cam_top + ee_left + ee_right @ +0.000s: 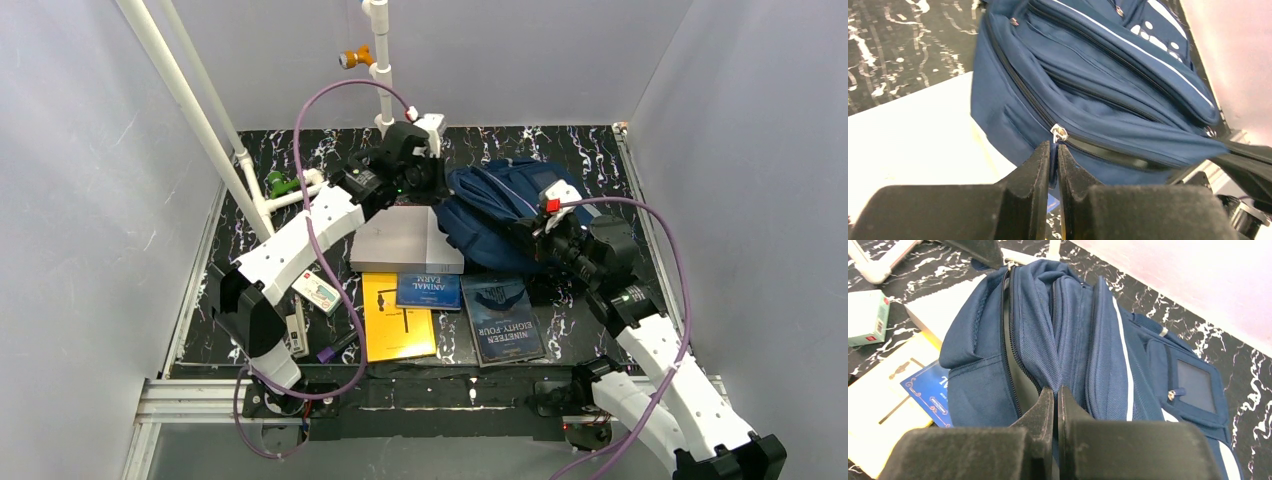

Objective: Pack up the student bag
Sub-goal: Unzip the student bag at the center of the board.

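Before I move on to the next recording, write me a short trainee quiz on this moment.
1. True or false: the left jaws and the right jaws both stand open, clear of the student bag.
2. In the left wrist view, the left jaws are pinched shut just below which part? A. the zip slider B. a shoulder strap C. a side buckle
3. Short answer: what title is printed on the dark blue book lying nearest the right arm's base?

Key: 1. False: both are shut on the bag. 2. A. 3. Nineteen Eighty-Four.
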Controlling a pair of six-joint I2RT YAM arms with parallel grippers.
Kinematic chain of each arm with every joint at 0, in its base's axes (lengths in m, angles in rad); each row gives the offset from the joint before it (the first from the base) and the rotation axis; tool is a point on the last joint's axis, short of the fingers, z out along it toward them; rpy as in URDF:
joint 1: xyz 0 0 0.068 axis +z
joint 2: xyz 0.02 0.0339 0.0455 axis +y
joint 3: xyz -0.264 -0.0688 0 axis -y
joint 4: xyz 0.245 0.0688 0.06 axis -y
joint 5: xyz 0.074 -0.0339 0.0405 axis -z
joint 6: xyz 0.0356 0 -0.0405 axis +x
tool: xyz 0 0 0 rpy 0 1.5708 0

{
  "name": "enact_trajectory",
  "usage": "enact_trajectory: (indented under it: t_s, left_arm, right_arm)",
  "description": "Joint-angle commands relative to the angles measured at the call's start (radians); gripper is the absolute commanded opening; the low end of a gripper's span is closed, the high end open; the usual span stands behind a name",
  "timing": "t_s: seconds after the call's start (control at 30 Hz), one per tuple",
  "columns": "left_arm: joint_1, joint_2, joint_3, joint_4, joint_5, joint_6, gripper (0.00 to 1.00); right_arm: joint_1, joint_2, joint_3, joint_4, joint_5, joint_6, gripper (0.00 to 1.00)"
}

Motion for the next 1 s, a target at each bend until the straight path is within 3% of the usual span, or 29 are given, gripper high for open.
enact_trajectory:
  t_s: [0.0, 0.27, 0.37, 0.43, 0.47, 0.53, 0.6, 0.7, 0.87, 0.97]
  left_arm:
    - [0.07, -0.089, -0.032, -0.039, -0.069, 0.043, 0.0]
    - [0.07, -0.143, -0.096, 0.054, 0.17, 0.062, 0.0]
    - [0.069, -0.192, -0.14, 0.123, 0.275, 0.037, 0.0]
    - [0.07, -0.213, -0.164, 0.162, 0.319, 0.008, 0.0]
    - [0.07, -0.215, -0.168, 0.173, 0.338, -0.003, 0.0]
    - [0.07, -0.209, -0.162, 0.178, 0.376, -0.022, 0.0]
    - [0.07, -0.198, -0.154, 0.18, 0.407, -0.039, 0.0]
    - [0.068, -0.184, -0.152, 0.19, 0.414, -0.055, 0.0]
    - [0.067, -0.171, -0.152, 0.196, 0.419, -0.081, 0.0]
    - [0.058, -0.167, -0.15, 0.198, 0.426, -0.086, 0.0]
  right_arm:
    - [-0.032, -0.038, 0.018, 0.108, -0.036, -0.011, 0.01]
    - [-0.032, -0.083, -0.011, 0.189, -0.167, -0.071, 0.01]
    - [-0.032, -0.051, -0.016, 0.194, -0.104, -0.117, 0.01]
    - [-0.032, -0.003, 0.041, 0.096, -0.07, -0.167, 0.01]
    - [-0.032, 0.026, 0.081, 0.015, -0.049, -0.178, 0.09]
    - [-0.032, 0.089, 0.183, -0.156, -0.023, -0.18, 0.33]
    - [-0.031, 0.144, 0.275, -0.302, -0.008, -0.152, 0.43]
    - [-0.026, 0.201, 0.342, -0.367, -0.06, -0.118, 0.5]
    - [0.062, 0.277, 0.448, -0.413, -0.13, -0.061, 0.94]
    - [0.198, 0.311, 0.495, -0.442, 0.042, -0.054, 0.98]
